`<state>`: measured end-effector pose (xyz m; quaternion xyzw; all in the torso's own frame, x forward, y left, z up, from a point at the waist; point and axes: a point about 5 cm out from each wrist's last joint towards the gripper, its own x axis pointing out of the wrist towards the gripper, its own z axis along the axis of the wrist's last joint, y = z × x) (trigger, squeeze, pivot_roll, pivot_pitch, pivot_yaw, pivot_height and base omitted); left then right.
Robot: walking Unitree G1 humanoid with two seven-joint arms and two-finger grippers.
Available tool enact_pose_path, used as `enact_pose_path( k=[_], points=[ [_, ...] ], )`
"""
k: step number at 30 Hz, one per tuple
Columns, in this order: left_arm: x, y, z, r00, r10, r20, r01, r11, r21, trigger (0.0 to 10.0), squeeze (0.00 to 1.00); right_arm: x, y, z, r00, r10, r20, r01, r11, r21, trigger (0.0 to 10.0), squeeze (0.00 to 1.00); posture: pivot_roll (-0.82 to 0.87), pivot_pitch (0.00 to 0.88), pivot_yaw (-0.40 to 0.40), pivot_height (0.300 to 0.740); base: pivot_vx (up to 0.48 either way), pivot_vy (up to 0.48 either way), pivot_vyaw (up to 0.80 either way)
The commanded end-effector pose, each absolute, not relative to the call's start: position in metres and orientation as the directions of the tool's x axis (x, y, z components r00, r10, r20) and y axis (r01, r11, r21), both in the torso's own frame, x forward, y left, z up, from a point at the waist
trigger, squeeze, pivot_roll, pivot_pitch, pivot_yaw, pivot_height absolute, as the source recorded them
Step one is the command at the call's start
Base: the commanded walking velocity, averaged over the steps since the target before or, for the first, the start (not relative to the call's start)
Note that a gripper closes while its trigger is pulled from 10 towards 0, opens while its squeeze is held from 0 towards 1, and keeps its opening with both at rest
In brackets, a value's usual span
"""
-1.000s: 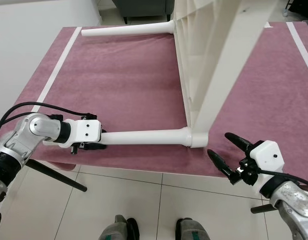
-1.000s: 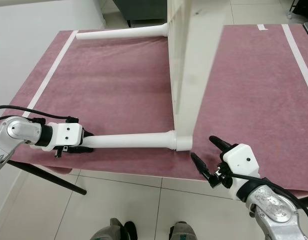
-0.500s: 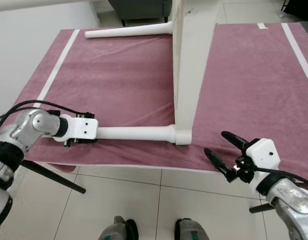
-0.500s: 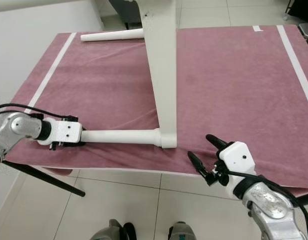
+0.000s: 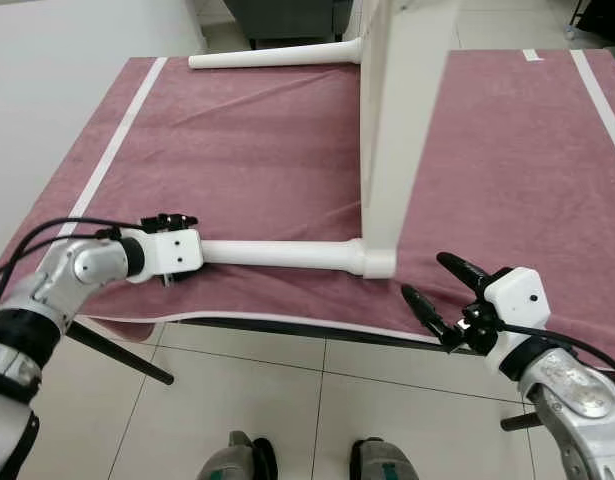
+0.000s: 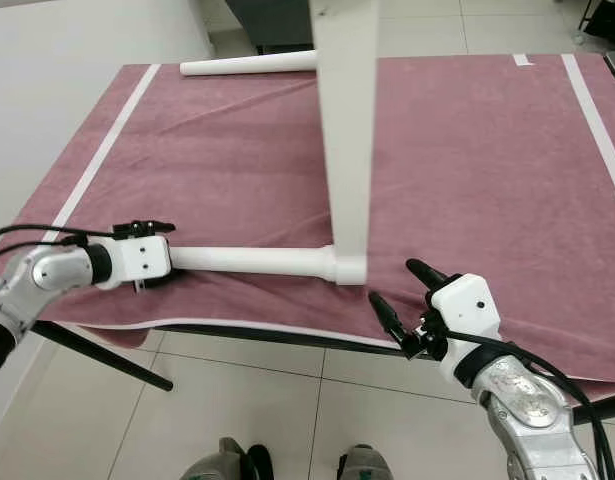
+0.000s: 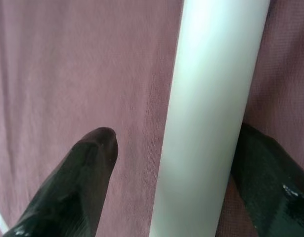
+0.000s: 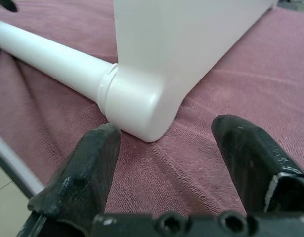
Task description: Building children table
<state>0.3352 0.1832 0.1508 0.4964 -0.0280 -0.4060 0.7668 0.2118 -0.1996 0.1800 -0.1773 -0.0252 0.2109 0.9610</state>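
The white children's table lies on its side on the maroon cloth (image 5: 237,150), with its top (image 5: 402,120) standing on edge. Its near leg (image 5: 277,253) lies flat along the cloth and joins the top at the corner socket (image 5: 379,262). A far leg (image 5: 272,57) sticks out at the back. My left gripper (image 5: 192,250) is at the near leg's free end. Its fingers (image 7: 87,168) straddle the leg (image 7: 206,113), open, with a gap on one side. My right gripper (image 5: 425,276) hovers open just right of the corner (image 8: 142,111), holding nothing.
The cloth-covered work table's front edge (image 5: 287,322) runs just below both grippers, with tiled floor (image 5: 287,400) beyond it. White tape stripes (image 5: 112,150) mark the cloth's left and right sides. A dark cabinet (image 5: 287,15) stands behind the table.
The cloth and the children's table have shifted. My left wrist has rolled around the leg's end, so its black fingers now show above the white housing. The right gripper stays open beside the corner.
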Motion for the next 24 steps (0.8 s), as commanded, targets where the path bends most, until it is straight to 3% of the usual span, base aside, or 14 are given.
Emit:
enact_pose_path(
  k=[1, 3, 5, 9, 13, 16, 18, 20, 24],
  points=[
    [0.33, 0.17, 0.164, 0.668, -0.712, -0.218, 0.544, 0.267, 0.796, 10.0, 0.0, 0.214, -0.198, 0.175, 0.918, 0.396, -0.025, -0.381, 0.863, -0.332, 10.0, 0.0, -0.14, 0.141, 0.129, 0.74, 0.0, 0.0, 0.0],
    [0.316, 0.155, 0.169, 0.625, -0.766, -0.15, 0.568, 0.316, 0.76, 10.0, 0.0, 0.217, -0.195, 0.169, 0.925, 0.38, -0.018, -0.367, 0.878, -0.307, 10.0, 0.0, -0.13, 0.135, 0.126, 0.74, 0.0, 0.0, 0.0],
    [0.316, 0.155, 0.169, 0.625, -0.766, -0.15, 0.568, 0.316, 0.76, 10.0, 0.0, 0.217, -0.195, 0.169, 0.925, 0.38, -0.018, -0.367, 0.878, -0.307, 10.0, 0.0, -0.13, 0.135, 0.126, 0.74, 0.0, 0.0, 0.0],
    [0.292, 0.147, 0.162, 0.539, -0.82, -0.192, 0.674, 0.283, 0.682, 10.0, 0.0, 0.219, -0.191, 0.164, 0.924, 0.382, -0.022, -0.371, 0.881, -0.295, 10.0, 0.0, -0.12, 0.131, 0.125, 0.74, 0.0, 0.0, 0.0],
    [0.289, 0.148, 0.158, 0.537, -0.817, -0.209, 0.682, 0.274, 0.678, 10.0, 0.0, 0.22, -0.191, 0.164, 0.924, 0.381, -0.022, -0.37, 0.881, -0.294, 10.0, 0.0, -0.11, 0.131, 0.124, 0.74, 0.0, 0.0, 0.0],
    [0.296, 0.165, 0.14, 0.616, -0.719, -0.321, 0.653, 0.238, 0.719, 10.0, 0.0, 0.221, -0.193, 0.164, 0.926, 0.378, -0.016, -0.366, 0.882, -0.296, 10.0, 0.0, -0.11, 0.129, 0.123, 0.74, 0.0, 0.0, 0.0],
    [0.296, 0.165, 0.14, 0.616, -0.719, -0.321, 0.653, 0.238, 0.719, 10.0, 0.0, 0.221, -0.193, 0.164, 0.926, 0.378, -0.016, -0.366, 0.882, -0.296, 10.0, 0.0, -0.11, 0.129, 0.123, 0.74, 0.0, 0.0, 0.0],
    [0.304, 0.174, 0.134, 0.686, -0.638, -0.349, 0.609, 0.242, 0.755, 10.0, 0.0, 0.22, -0.195, 0.165, 0.927, 0.375, -0.013, -0.361, 0.883, -0.299, 10.0, 0.0, -0.12, 0.13, 0.123, 0.74, 0.0, 0.0, 0.0],
    [0.304, 0.173, 0.136, 0.695, -0.633, -0.342, 0.603, 0.253, 0.757, 10.0, 0.0, 0.219, -0.196, 0.164, 0.928, 0.371, -0.012, -0.357, 0.884, -0.302, 10.0, 0.0, -0.12, 0.13, 0.124, 0.74, 0.0, 0.0, 0.0]
  ],
)
